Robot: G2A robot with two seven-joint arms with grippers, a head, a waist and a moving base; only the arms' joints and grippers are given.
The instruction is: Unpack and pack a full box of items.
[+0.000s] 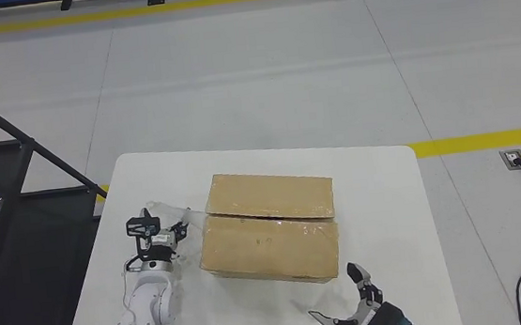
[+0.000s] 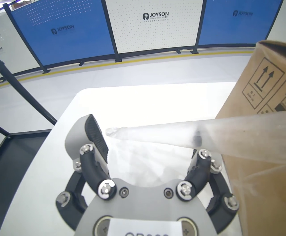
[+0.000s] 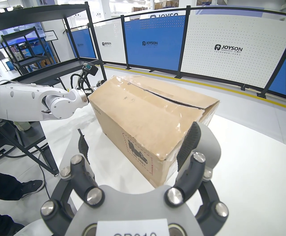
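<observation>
Presently on record:

Box: brown cardboard, standing on the white table. Both top flaps are down, the seam between them gapes slightly, and scraps of clear tape cling to the edges.

Left gripper: just beside one end of the box, fingers apart.

Strip of clear film: runs from the box side across the gap between those fingers. Its pointed tip lies close to one ribbed pad, and the other fingertip is hidden behind it.

Right gripper: fingers wide apart, close to the box's opposite end at a lower corner. Whether a pad touches the cardboard cannot be told.

Arrow mark: a black frame with two upward arrows, on the side facing the left gripper. The print beneath it is too small to read.

Red dashed frame: encloses dark print on the long side, near the corner by the right gripper.

Paper label: on the right gripper's base, cut off.

Fence panels: blue and white, beyond the table, each bearing a logo.
</observation>
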